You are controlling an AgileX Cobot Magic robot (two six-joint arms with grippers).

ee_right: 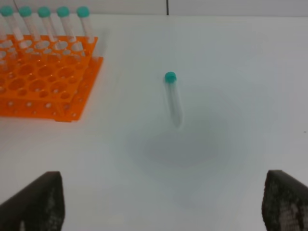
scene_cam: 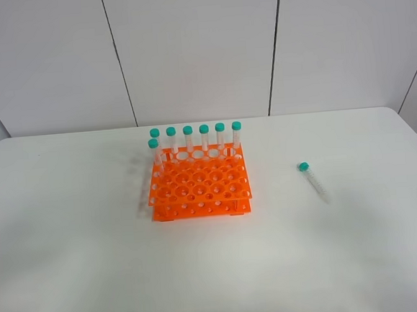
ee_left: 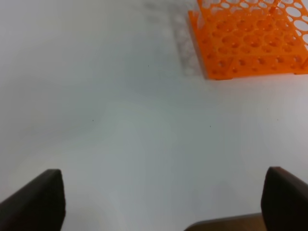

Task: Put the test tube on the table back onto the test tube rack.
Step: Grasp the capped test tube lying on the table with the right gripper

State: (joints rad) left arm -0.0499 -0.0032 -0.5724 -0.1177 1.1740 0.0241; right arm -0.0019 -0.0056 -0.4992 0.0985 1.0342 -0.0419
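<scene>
Right wrist view: right gripper (ee_right: 162, 199) spread wide, empty, not touching the test tube (ee_right: 173, 101) | test tube lies flat on the table (scene_cam: 73, 275), right of the test tube rack (scene_cam: 200, 187), well apart | left gripper (ee_left: 161, 199) wide, empty | step, we judge: approach | next: descend, straddle the test tube, close.

The rack (scene_cam: 200, 189) is set on the tabletop (scene_cam: 73, 268), slightly left of its middle. Six tubes (scene_cam: 204, 138) are stood upright along the rack's back row. A seventh tube (scene_cam: 155, 151) is stood one row nearer the front, at the left end. One loose tube (scene_cam: 314, 182) is laid flat on the tabletop right of the rack, apart from it, with its cap toward the back and its tip toward the front right. A wall (scene_cam: 193, 49) is seen behind the tabletop.
</scene>
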